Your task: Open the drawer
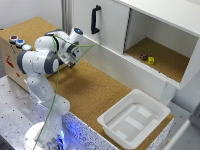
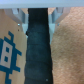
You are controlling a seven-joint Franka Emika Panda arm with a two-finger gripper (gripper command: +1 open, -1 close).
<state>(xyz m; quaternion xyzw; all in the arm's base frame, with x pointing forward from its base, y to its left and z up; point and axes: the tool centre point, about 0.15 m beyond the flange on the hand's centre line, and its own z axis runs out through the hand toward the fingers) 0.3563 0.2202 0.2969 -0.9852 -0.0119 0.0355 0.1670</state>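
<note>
In the wrist view a black bar handle (image 2: 39, 55) runs down the middle of the picture. It belongs to the drawer, whose pale wood front (image 2: 10, 50) carries a blue mark. My gripper (image 2: 37, 20) straddles the bar, and its pale fingers (image 2: 19, 17) press close on both sides. In the exterior view the gripper (image 1: 70, 57) sits low beside the plywood box (image 1: 15, 60) at the exterior view's left. My own arm hides the drawer there. How far the drawer stands out cannot be told.
A white cabinet stands behind, its door with a vertical black handle (image 1: 95, 20); an open compartment holds small objects (image 1: 148, 59). A white plastic tub (image 1: 134, 117) rests on the cork at the front right. Coloured buttons (image 1: 19, 42) top the box. A green cable (image 1: 59, 85) hangs by the arm.
</note>
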